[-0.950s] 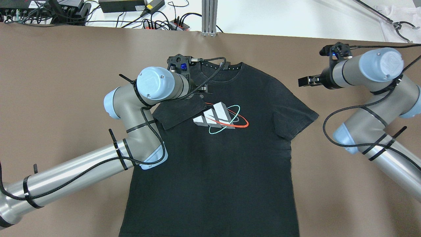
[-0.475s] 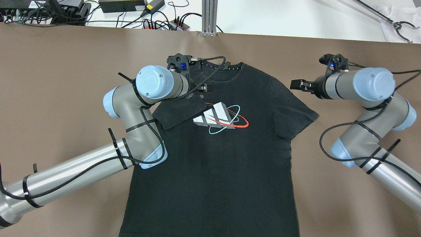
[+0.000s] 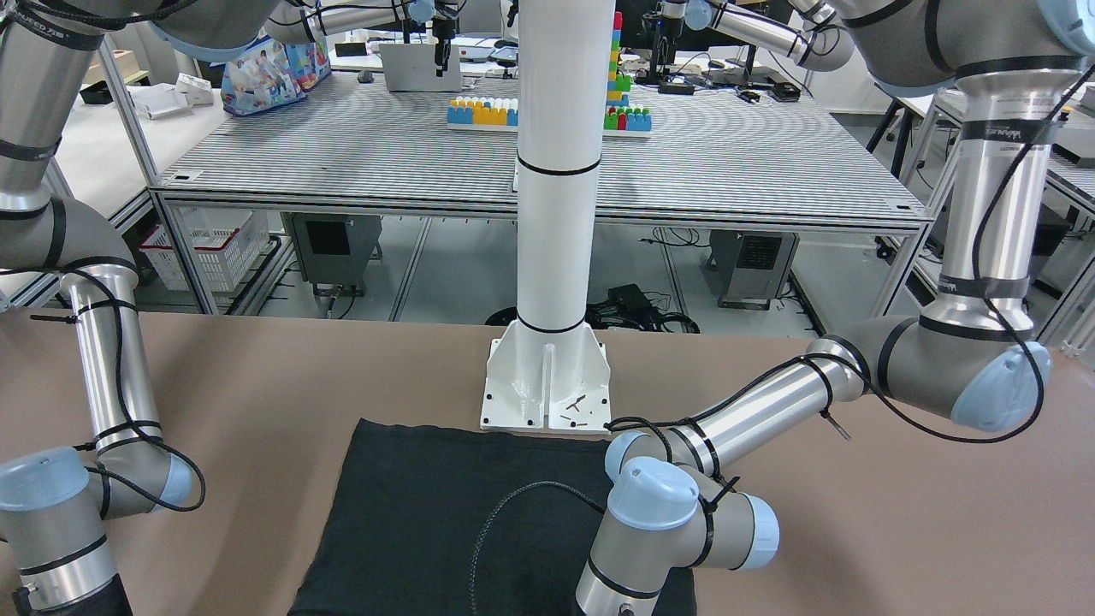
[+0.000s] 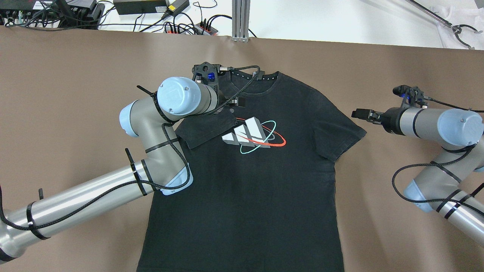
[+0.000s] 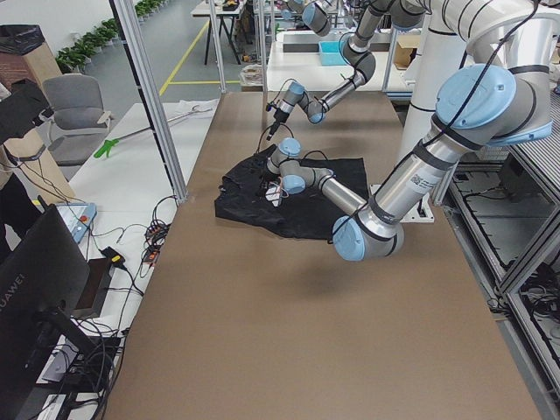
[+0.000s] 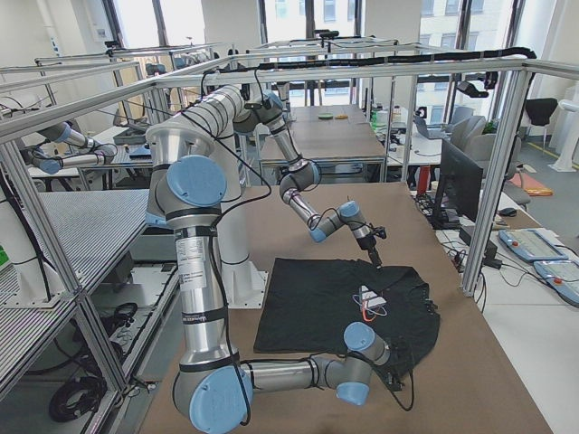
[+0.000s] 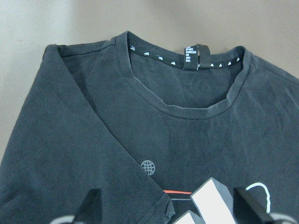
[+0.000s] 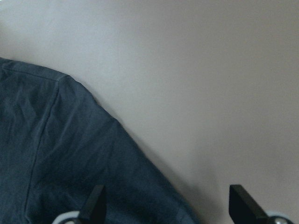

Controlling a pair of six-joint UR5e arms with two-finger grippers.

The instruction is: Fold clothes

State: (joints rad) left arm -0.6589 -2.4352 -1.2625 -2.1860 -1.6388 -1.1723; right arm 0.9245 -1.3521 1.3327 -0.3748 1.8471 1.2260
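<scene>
The clothes are one black T-shirt (image 4: 257,189) with a white, red and teal chest print, lying flat on the brown table (image 4: 75,75). Its sleeve on my left (image 4: 206,130) is folded in over the chest; the other sleeve (image 4: 340,136) lies spread out. My left gripper (image 4: 233,102) hovers over the chest just below the collar (image 7: 187,105), open, its fingertips (image 7: 93,205) wide apart with nothing between them. My right gripper (image 4: 359,113) is open just off the spread sleeve's outer edge (image 8: 70,154), above bare table.
The white pole's base (image 3: 547,385) stands at the shirt's hem on the robot's side. Cables and power strips (image 4: 181,26) and an aluminium post (image 4: 240,20) line the far edge. Brown table surface lies on both sides of the shirt.
My right arm has swung from near the shirt's shoulder toward the robot and outward, ending beside the spread sleeve's end. The left arm and the shirt have not moved.
</scene>
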